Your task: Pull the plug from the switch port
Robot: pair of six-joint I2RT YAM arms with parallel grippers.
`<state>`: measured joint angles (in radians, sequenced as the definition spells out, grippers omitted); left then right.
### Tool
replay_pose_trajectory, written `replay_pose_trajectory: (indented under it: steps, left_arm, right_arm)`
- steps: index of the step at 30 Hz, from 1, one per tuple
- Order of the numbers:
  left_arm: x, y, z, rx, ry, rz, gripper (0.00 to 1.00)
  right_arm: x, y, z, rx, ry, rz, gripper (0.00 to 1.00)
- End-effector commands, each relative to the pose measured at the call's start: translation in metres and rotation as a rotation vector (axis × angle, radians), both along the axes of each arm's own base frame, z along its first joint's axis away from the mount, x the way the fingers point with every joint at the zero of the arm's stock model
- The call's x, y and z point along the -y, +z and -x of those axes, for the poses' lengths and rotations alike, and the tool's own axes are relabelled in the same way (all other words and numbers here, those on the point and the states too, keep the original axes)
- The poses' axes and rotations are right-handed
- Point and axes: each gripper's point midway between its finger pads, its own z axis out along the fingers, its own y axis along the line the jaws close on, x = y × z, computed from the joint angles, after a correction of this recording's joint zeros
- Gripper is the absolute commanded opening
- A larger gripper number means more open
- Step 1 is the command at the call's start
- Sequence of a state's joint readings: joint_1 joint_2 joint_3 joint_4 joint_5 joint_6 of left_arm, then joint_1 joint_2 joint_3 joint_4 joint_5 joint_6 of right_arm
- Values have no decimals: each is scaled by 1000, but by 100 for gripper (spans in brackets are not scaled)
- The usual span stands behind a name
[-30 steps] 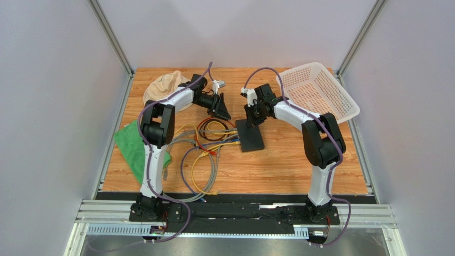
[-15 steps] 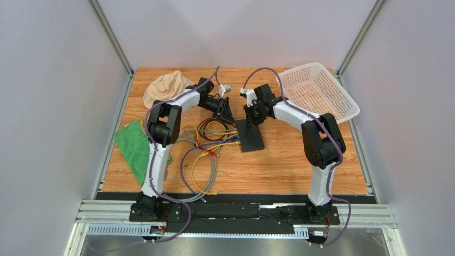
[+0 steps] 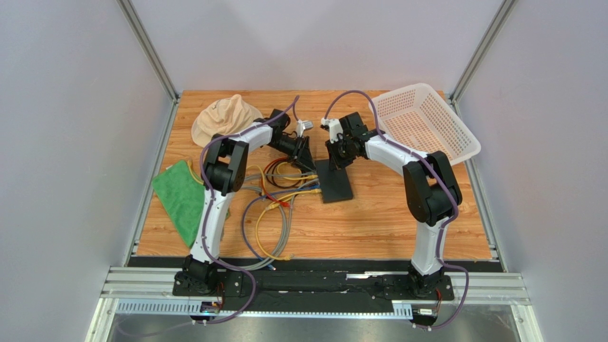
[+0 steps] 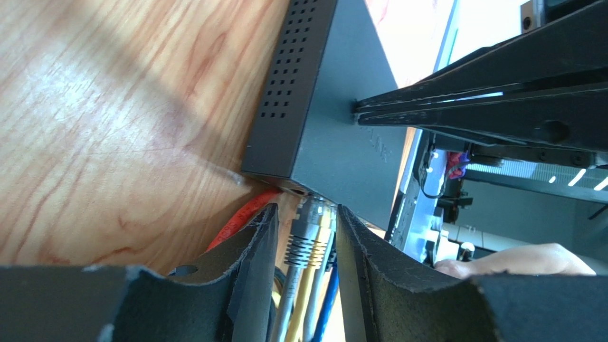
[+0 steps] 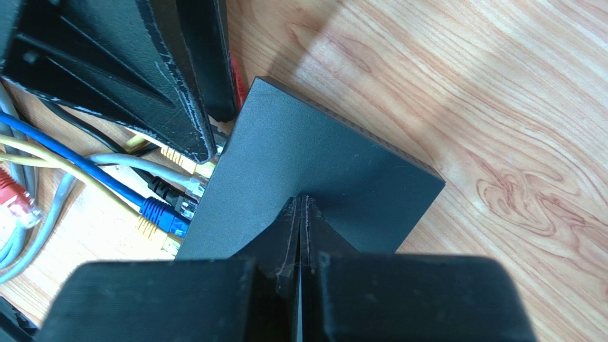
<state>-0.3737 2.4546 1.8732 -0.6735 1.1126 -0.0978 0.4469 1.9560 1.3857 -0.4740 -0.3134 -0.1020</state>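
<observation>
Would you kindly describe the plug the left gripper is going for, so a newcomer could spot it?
Find the flat black switch mid-table, with cables entering its left edge. The plug stands between the open jaws of the left gripper. It is grey with a ribbed boot, with a yellow plug beside it and a red plug outside the jaws.

Cables (image 3: 275,206) L of switch (image 3: 337,187)

White basket (image 3: 426,121), green cloth (image 3: 177,194), beige cap (image 3: 218,114)
</observation>
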Motion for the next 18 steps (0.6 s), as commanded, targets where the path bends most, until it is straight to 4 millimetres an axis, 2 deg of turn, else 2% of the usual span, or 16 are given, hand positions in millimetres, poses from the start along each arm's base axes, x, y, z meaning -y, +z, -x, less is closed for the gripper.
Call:
replay_pose_trajectory:
  steps: [1,18]
  left_arm:
    - [5,5,-3,40,-23,19,44]
    - [11,3,2,0,-49,62,40]
  right_arm:
    - [18,-47,37,-135,15,123,0]
    - [18,-46,37,-127,20,123,0]
